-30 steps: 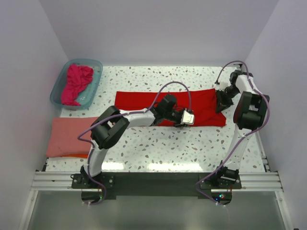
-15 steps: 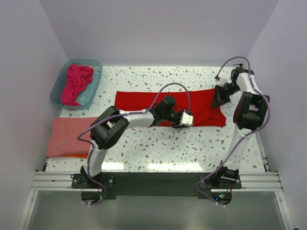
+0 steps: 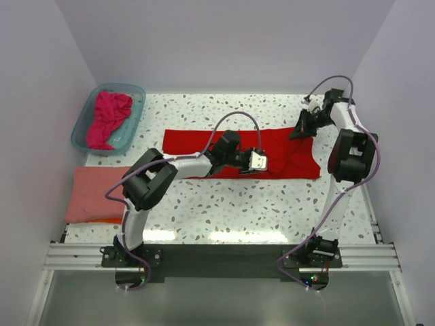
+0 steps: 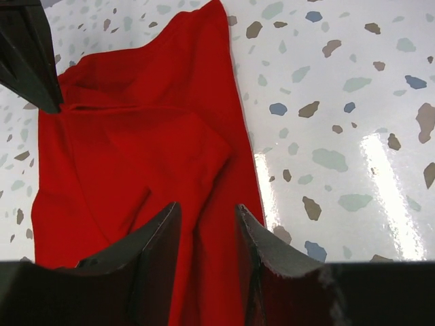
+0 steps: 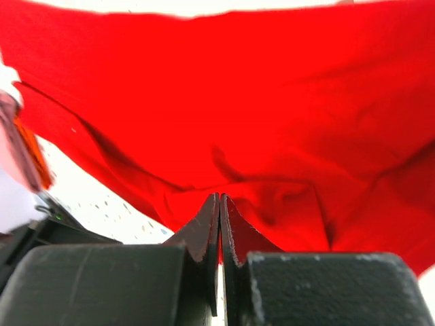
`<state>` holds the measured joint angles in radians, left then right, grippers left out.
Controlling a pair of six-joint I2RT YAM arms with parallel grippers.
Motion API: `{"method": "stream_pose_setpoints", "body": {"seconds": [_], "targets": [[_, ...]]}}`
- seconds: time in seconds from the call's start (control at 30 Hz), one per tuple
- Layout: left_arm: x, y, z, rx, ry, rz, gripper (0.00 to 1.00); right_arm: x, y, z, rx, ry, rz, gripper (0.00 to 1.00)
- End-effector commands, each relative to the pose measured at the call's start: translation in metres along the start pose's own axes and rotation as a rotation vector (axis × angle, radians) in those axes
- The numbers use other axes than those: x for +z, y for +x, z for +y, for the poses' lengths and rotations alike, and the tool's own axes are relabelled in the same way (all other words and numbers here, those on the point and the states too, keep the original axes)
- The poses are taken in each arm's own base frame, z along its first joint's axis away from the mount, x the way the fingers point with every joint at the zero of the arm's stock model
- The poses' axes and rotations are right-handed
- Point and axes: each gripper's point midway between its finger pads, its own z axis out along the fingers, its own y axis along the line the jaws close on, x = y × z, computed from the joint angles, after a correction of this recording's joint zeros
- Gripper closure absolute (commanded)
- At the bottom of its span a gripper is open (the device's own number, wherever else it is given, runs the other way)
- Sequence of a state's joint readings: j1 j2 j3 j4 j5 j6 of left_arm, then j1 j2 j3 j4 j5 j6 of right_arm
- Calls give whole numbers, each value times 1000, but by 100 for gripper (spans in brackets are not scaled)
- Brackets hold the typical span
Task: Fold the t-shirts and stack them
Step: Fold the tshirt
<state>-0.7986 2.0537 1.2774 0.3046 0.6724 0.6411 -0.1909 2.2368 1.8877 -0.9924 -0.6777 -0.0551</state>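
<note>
Speckled surface [image 3: 224, 204] fills the view. Right end effector [image 5: 219, 197], fingers together, pinches the far right corner of the red shirt [image 3: 285, 153] lying across the middle. Left end effector [image 4: 207, 212], fingers apart, sits over the cloth by its near edge. Left arm [image 3: 190, 165] hides part of the shirt from above.

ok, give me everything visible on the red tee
The red tee is bright red, soft plain cloth. It lies as a long band across the middle of the speckled table and looks folded lengthwise, with creased, overlapping layers at its right end. The right gripper is shut, pinching the far right corner. The left gripper is open over the cloth, right of centre.
</note>
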Motion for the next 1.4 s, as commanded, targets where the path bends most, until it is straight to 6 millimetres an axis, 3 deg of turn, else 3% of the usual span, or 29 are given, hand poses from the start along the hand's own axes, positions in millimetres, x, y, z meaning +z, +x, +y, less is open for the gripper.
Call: {"method": "stream_pose_setpoints", "body": {"seconds": [0.0,0.3,0.6,0.87,1.03,1.37], "targets": [[-2,-28,22,139,-80,-71,58,0,-24,14,33,-71,-95,100],[21,-20,26,322,-143,-63,55,4,-17,10,43,-65,-70,100],[47,-16,5,465,-104,-63,56,4,-18,9,48,-67,-69,100],[68,2,-4,492,-86,-33,58,6,-15,9,54,-70,-60,100],[74,5,6,497,-119,-24,62,7,-10,8,62,-71,-51,100],[65,-26,-1,541,-102,-127,63,10,-9,5,68,-68,-44,100]]}}
